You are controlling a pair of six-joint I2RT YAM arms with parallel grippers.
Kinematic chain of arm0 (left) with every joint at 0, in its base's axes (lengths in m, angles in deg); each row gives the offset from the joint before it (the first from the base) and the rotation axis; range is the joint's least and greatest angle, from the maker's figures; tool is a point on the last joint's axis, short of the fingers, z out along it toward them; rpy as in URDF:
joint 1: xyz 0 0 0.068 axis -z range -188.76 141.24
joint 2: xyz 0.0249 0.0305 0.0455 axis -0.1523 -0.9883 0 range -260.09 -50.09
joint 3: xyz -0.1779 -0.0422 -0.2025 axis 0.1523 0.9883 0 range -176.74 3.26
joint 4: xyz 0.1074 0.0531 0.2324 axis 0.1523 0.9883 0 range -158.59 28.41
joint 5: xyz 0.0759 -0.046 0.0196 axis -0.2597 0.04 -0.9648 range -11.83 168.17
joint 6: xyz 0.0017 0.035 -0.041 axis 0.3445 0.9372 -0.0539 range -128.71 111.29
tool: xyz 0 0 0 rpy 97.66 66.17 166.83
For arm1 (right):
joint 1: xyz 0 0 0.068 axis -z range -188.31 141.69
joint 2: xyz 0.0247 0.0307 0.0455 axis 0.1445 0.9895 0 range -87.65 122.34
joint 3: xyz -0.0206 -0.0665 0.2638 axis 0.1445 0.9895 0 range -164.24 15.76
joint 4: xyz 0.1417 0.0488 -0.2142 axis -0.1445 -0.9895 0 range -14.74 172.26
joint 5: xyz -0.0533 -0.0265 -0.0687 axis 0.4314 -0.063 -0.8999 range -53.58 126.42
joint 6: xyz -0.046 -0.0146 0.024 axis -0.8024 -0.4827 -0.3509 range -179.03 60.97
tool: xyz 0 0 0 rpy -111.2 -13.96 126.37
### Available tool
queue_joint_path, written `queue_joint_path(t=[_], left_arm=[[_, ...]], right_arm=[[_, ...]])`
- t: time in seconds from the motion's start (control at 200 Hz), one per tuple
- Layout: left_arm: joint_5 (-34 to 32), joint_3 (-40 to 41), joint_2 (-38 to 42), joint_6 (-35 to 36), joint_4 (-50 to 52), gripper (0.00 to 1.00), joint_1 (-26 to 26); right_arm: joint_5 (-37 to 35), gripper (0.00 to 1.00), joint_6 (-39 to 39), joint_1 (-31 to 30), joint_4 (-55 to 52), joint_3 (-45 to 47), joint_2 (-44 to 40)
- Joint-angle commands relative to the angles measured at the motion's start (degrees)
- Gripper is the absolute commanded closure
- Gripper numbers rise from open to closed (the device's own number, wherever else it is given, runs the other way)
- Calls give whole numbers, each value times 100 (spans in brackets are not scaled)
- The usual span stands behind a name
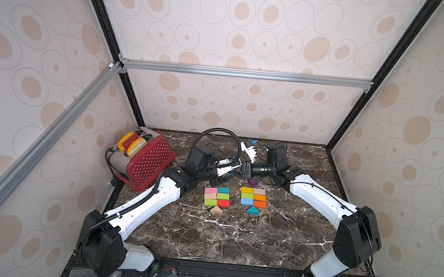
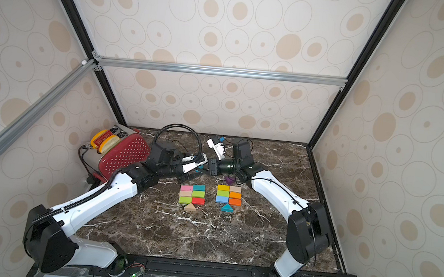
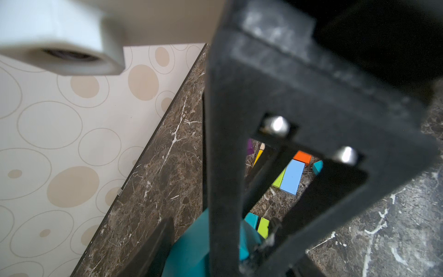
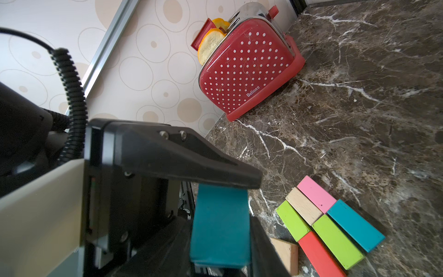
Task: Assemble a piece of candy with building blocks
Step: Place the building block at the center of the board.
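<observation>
So a red toaster is parked at frame left on the marble surface. Mid-frame, a teal block is clamped by the right tool, with the left tool part-closed around it, contact unclear. Two block clusters are laid just below.

Cream wallpaper printed with tan ovals and thin outlined rings covers the far wall and both side walls. Black corner posts rise at the far corners, and silver aluminium rails run across the far wall and along the left one. The tabletop is dark brown marble with white veins, evenly lit.
</observation>
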Motion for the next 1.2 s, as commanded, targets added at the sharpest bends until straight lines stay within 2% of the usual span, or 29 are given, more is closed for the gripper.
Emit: queue_joint_path(t=[0.0,0.18,0.285,0.416,0.561,0.636,0.716,0.821,0.911,0.996,1.197], left_arm=[[-43,-247,26,41,-5,50,16],[-168,-246,17,-99,48,57,17],[-456,-240,18,-268,100,59,16],[-1016,-210,-36,-601,310,58,15],[-2009,-554,-544,-1664,833,61,-33],[-1984,-949,-984,-2237,1268,58,-37],[-1723,-1144,-1287,-2440,1358,57,-30],[-1564,-1293,-1481,-2032,1371,57,-80],[-972,-1295,-1558,-1167,1342,55,-365],[-1005,-1391,-1693,-422,1397,56,-592],[-290,-2444,-2621,622,2012,55,-1205]], right_arm=[[59,70,-95,12,-118,-108,61],[-77,49,-264,16,-176,-67,13],[-467,39,-404,103,-302,24,-132],[-647,36,-138,570,-187,291,-306],[-972,37,401,1231,370,1104,-654],[-1359,37,152,1327,73,1278,-826],[-1695,37,-103,1353,-254,1427,-1016],[-1926,38,-232,1400,-362,1681,-1282],[-2147,38,-220,1418,-360,1888,-1479],[-2199,38,-88,1415,-418,1962,-1563],[-1957,40,128,1412,-236,2376,-1696]])
